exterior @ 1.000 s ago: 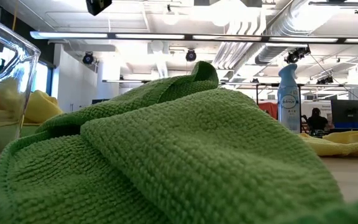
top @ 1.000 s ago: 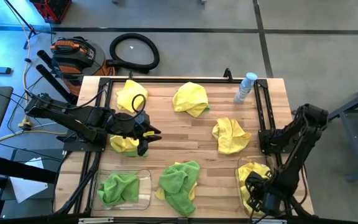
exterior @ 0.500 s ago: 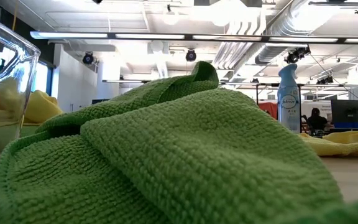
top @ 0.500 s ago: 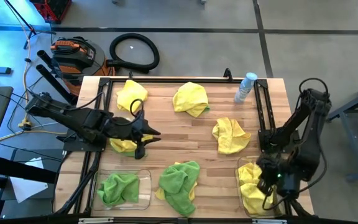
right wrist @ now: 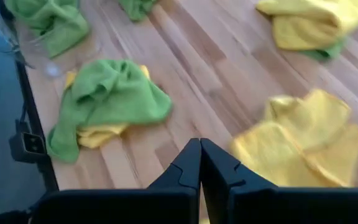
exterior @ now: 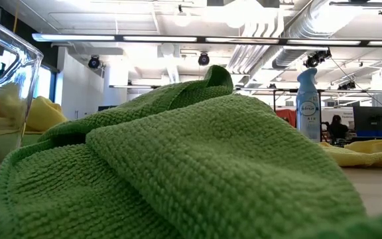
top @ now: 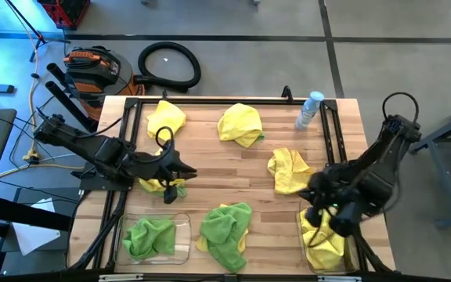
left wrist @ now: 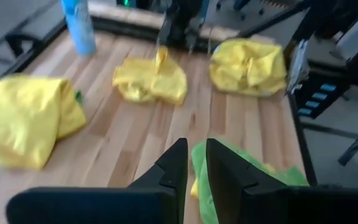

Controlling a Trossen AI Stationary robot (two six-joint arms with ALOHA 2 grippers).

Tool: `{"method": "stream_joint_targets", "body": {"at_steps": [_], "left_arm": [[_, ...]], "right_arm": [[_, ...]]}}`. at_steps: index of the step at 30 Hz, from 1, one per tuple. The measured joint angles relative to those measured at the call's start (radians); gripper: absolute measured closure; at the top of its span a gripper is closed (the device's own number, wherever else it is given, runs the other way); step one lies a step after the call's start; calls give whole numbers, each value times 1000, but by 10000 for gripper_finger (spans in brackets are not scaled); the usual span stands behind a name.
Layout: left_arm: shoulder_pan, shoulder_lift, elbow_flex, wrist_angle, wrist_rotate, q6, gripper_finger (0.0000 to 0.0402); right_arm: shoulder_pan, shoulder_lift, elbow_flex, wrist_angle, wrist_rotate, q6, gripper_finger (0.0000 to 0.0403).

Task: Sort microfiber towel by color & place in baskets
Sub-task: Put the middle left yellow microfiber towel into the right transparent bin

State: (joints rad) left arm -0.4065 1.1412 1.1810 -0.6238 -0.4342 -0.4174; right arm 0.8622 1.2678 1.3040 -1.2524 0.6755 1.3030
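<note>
Now the right gripper (top: 312,193), jaws pressed together, has lifted off the yellow basket (top: 301,236). The left gripper (top: 172,178) jaws have narrowed to a slim gap over bare table beside a yellow towel (top: 152,186), probably the next pickup.

Two matte black robot arms, the left arm (top: 92,149) and the right arm (top: 374,168), are built from blocky jointed segments with thin black cables looping beside them. Each ends in a gripper, the left gripper (left wrist: 191,163) and the right gripper (right wrist: 200,163), with two flat, dark, wedge-shaped fingers that taper to narrow tips. A small green light glows on the right arm's wrist.
</note>
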Motion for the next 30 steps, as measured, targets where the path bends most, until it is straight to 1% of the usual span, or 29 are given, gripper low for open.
{"method": "stream_joint_targets", "body": {"at_steps": [4,7,11,15,19,22,25,28,30], "left_arm": [[0,0,6,-71,2,-65,369],[0,0,6,-77,3,-44,371],[0,6,-5,-77,-17,0,371],[6,5,-21,-87,-54,-26,358],[24,6,-24,-183,-47,-58,324],[48,6,-23,-291,-51,-88,295],[81,6,-23,-442,-52,-183,274],[123,6,-23,-595,-50,-281,268],[145,6,-23,-675,-45,-312,269]], "right_arm": [[-150,0,-70,233,-32,-207,403],[-259,0,-132,406,-94,-346,403],[-364,0,-193,571,-122,-410,403],[-435,0,-229,663,-127,-429,403],[-478,0,-255,748,-132,-417,403],[-497,0,-258,764,-134,-429,403],[-510,0,-258,764,-134,-429,403],[-517,0,-258,765,-134,-429,403],[-522,0,-258,765,-134,-429,403]]}}
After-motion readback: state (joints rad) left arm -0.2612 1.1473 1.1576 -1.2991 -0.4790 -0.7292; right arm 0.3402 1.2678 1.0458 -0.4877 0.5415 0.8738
